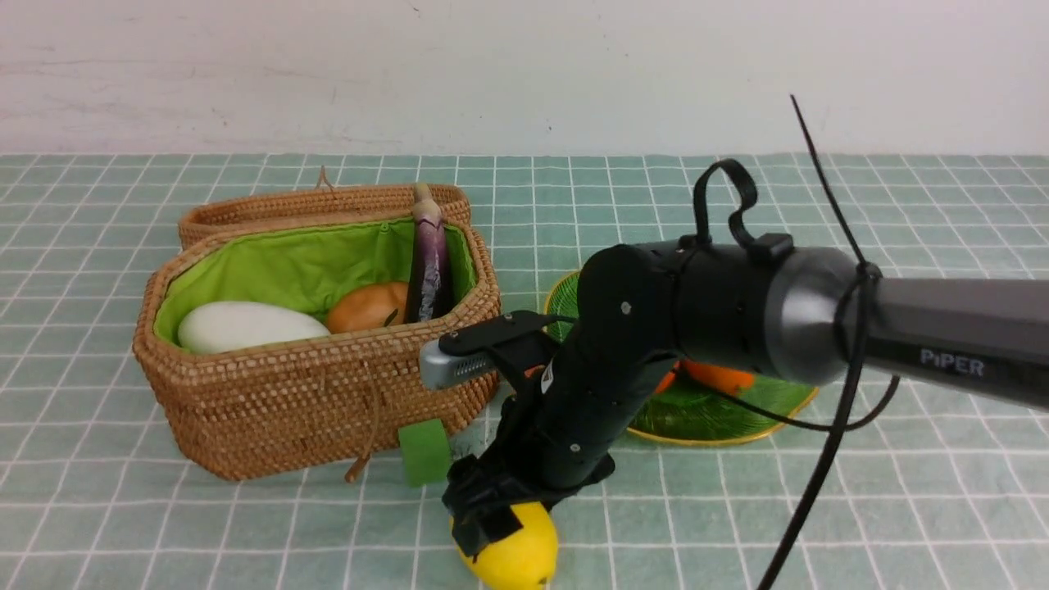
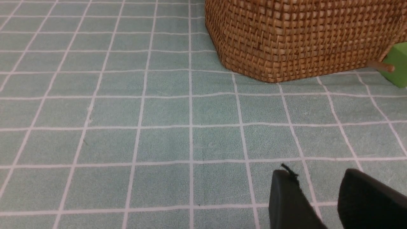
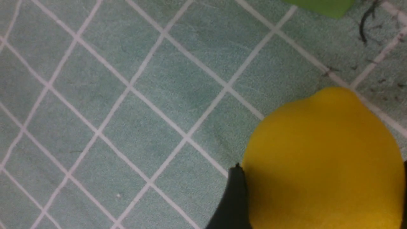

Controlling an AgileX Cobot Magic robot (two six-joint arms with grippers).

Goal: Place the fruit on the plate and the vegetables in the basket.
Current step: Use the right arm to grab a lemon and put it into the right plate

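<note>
The yellow lemon [image 1: 516, 549] lies on the cloth at the front centre. My right gripper [image 1: 498, 531] reaches down over it, with a finger against each side, as the right wrist view [image 3: 321, 178] shows. The green plate [image 1: 721, 441] lies behind the right arm and holds orange fruit [image 1: 719, 377], mostly hidden by the arm. The wicker basket [image 1: 311, 410] holds the white oval [image 1: 246, 326], the brown lump [image 1: 367, 307] and the purple eggplant [image 1: 429, 262]. The red pointed vegetable is not in view. My left gripper [image 2: 318, 178] is open and empty over bare cloth near the basket [image 2: 302, 38].
A small green cube [image 1: 424, 452] stands against the basket's front, by its cord tie; it also shows in the left wrist view [image 2: 397, 65]. The basket lid [image 1: 270, 209] leans behind the basket. A white wall stands at the back.
</note>
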